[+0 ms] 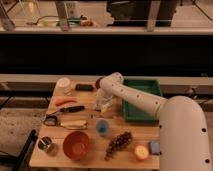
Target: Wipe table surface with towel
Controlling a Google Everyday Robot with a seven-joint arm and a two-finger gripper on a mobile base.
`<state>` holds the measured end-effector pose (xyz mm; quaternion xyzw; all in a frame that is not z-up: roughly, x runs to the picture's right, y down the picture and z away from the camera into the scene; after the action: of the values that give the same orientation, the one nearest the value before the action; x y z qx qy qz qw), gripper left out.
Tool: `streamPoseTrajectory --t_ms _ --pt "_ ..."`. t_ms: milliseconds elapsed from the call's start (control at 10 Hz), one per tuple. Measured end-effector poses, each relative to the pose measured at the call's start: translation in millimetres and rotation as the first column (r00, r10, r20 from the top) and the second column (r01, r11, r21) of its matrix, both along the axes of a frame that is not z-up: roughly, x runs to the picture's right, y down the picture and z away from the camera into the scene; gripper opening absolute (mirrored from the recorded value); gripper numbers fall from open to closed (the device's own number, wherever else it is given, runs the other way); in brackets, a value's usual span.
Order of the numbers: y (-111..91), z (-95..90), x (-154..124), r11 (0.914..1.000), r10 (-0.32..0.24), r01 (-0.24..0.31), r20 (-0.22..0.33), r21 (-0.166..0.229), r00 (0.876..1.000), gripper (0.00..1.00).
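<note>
Pale wooden bench (pixel 141 131), with a green tray (pixel 145 106) on its far right part. White arm (pixel 131 94) reaching in from the near right, passing over the green tray's left side and bending at an elbow just past the tray's far left corner.

Hand (pixel 103 100) pointing down just left of the green tray, low over the bench. Open wide; cannot tell whether holding anything. Towel (pixel 107 108), a small pale crumpled cloth, directly under the hand, lying on the bench just beside the green tray's left wall. Contact between hand and towel too unclear to call.

Off the green tray's near left corner, toward the camera: small blue cup (pixel 102 127), upright. Further along that line: orange-red bowl (pixel 76 144), then a metal cup (pixel 46 145).

Nearer the camera than the green tray: dark cluster like grapes (pixel 119 142), round orange fruit (pixel 141 152), blue sponge (pixel 154 146).

Well left of the green tray: carrot (pixel 65 100), black-handled knife (pixel 70 109), banana (pixel 74 124). Left of the tray's far edge: flat black object (pixel 84 87) and, beyond it, a white cup (pixel 63 83).
</note>
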<state>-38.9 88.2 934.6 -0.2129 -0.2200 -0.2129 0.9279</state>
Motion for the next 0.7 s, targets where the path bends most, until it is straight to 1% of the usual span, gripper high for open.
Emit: streamPoseTrajectory --t_ms 100,300,500,600,700 --pt "1.2 0.6 -0.2 1.0000 0.005 -0.005 0.005 -0.006 1.000 0.56" --pt "0.2 -0.9 1.5 1.0000 0.000 0.000 0.002 -0.004 1.000 0.41" --pt "1.1 -0.8 1.8 1.0000 -0.002 0.002 0.002 -0.004 1.000 0.20" --pt "-0.4 -4.1 1.6 1.0000 0.007 -0.007 0.009 -0.001 1.000 0.10" --pt "-1.7 -6.5 7.4 0.9999 0.013 -0.013 0.006 0.003 1.000 0.03"
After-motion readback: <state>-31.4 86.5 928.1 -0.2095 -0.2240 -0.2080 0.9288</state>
